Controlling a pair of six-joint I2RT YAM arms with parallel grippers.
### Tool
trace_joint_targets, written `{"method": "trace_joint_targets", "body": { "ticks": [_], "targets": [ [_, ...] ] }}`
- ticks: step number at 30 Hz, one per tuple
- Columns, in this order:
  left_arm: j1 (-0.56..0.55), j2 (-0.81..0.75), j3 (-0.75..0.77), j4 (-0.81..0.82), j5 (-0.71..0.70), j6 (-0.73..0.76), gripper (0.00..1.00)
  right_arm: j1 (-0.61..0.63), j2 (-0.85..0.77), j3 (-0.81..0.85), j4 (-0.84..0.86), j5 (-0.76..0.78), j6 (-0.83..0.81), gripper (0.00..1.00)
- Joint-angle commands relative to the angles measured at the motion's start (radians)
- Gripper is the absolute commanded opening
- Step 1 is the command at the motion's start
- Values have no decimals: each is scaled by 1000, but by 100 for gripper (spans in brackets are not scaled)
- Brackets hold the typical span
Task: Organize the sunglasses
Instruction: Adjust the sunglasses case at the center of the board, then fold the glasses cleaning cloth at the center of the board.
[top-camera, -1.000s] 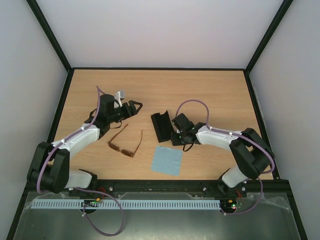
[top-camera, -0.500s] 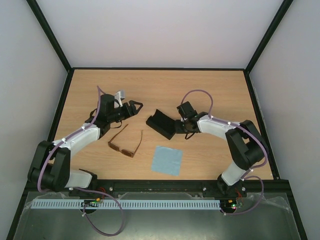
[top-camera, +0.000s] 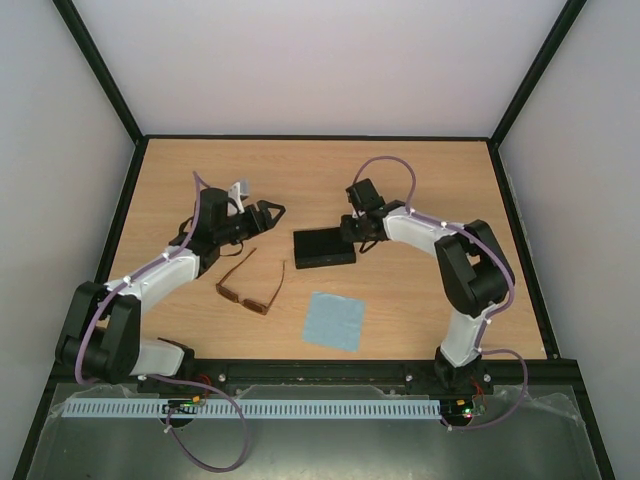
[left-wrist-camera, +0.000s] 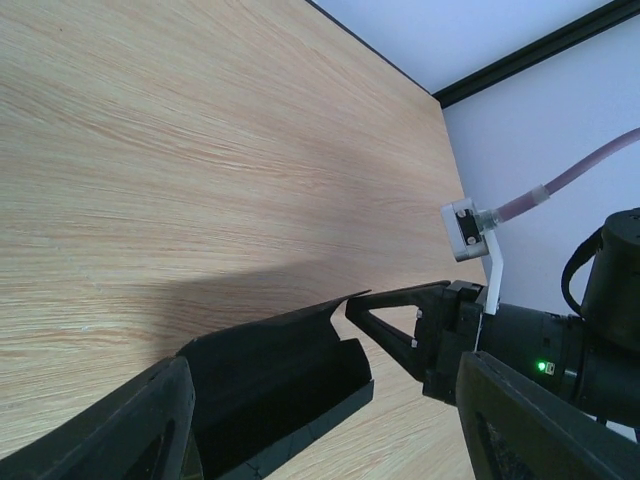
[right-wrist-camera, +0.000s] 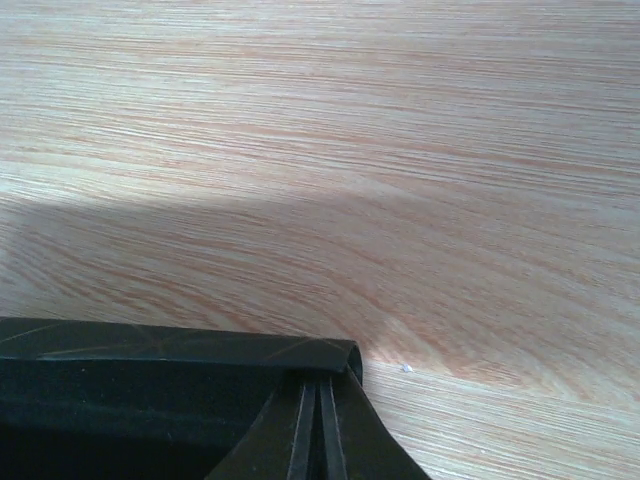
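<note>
The sunglasses (top-camera: 250, 286), brown with amber lenses and both temple arms unfolded, lie on the table in front of the left arm. My left gripper (top-camera: 268, 212) hovers beyond them, open and holding nothing; in its wrist view its fingers (left-wrist-camera: 120, 425) frame the black case (left-wrist-camera: 270, 375). The black case (top-camera: 323, 247) lies crosswise at mid-table with its lid open. My right gripper (top-camera: 347, 235) is shut on the case's right edge. The right wrist view shows its closed fingertips (right-wrist-camera: 320, 425) pinching the case's rim (right-wrist-camera: 180, 345).
A light blue square cloth (top-camera: 334, 321) lies near the front edge, right of the sunglasses. The wooden table (top-camera: 430, 180) is bounded by a black frame and white walls.
My right gripper has swung the black case round from lengthwise to crosswise and carried it a little farther back. The left arm, sunglasses and cloth have not moved.
</note>
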Motion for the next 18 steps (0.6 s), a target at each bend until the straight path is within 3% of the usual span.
{"method": "trace_joint_targets", "body": {
  "ticks": [1,4,8,13,14,15,16,17,18],
  "targets": [
    [10,-42,-12,-5,3,20,76,-7,-7,18,-71,0,-24,4],
    [10,-94,-15,-37,-5,33,84,-7,-98,-41,-74,-7,-13,5],
    [3,-172,-16,-114,-4,53,87,-7,-283,-157,-86,-4,2,21],
    [-80,-279,-9,-259,-38,96,91,-7,-499,-313,-122,-86,36,57],
    [-117,-290,2,-302,-62,114,97,-7,-534,-340,-132,-110,49,63],
    [-164,-298,13,-345,-91,130,99,-7,-577,-367,-138,-141,60,73],
    [-224,-307,18,-376,-120,141,100,-7,-621,-392,-141,-165,80,92],
    [-263,-315,20,-401,-147,140,100,-7,-667,-421,-137,-182,99,100],
    [-307,-323,16,-417,-177,136,99,-7,-710,-447,-128,-204,113,99]
  ]
}}
